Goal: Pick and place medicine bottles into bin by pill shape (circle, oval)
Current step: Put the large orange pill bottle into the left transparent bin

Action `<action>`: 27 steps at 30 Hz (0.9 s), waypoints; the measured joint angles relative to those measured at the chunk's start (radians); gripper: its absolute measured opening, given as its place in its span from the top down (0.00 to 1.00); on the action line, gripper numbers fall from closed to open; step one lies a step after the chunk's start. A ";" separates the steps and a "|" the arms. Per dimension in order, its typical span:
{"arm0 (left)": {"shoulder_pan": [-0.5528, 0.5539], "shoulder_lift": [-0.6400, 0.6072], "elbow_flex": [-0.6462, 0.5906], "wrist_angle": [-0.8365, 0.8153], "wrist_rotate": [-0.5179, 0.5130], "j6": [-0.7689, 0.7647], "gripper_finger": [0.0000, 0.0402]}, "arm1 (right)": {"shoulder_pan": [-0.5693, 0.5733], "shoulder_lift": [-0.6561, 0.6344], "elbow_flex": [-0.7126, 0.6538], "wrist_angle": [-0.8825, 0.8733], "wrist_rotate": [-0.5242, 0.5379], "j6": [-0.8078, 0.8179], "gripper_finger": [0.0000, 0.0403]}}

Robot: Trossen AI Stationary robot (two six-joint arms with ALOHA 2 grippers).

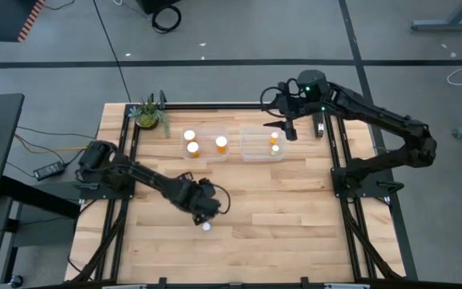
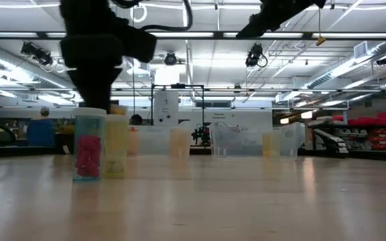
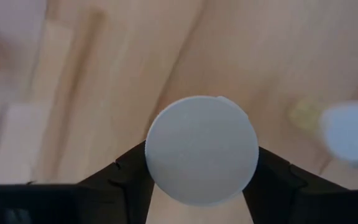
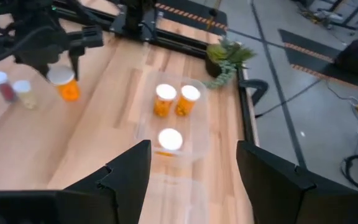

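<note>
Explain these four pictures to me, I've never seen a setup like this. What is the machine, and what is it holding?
These show two dark robot arms working at a light wooden table. One picture looks straight down from above, and one looks level across the tabletop. The other two come from a camera on each arm's wrist.

Each arm ends in a two-finger end effector. The left end effector is closed on an amber-orange medicine bottle with a round white cap, and its wrist camera looks down on that cap. Beside it stand a clear bottle of pink pills and a yellowish bottle.

Two clear plastic bins sit at the far side. The left bin holds three white-capped bottles, and the right bin holds two. The right end effector hangs open at the right bin. A small green plant sits near a corner.
</note>
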 joint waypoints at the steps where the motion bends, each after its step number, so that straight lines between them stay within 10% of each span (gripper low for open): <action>1: 0.017 0.000 0.010 0.001 0.000 0.023 0.48 | -0.011 -0.008 -0.007 0.004 0.000 0.001 0.39; 27: 0.322 0.001 0.088 0.545 0.072 0.464 0.48 | -0.079 -0.210 -0.140 0.059 -0.072 -0.008 0.39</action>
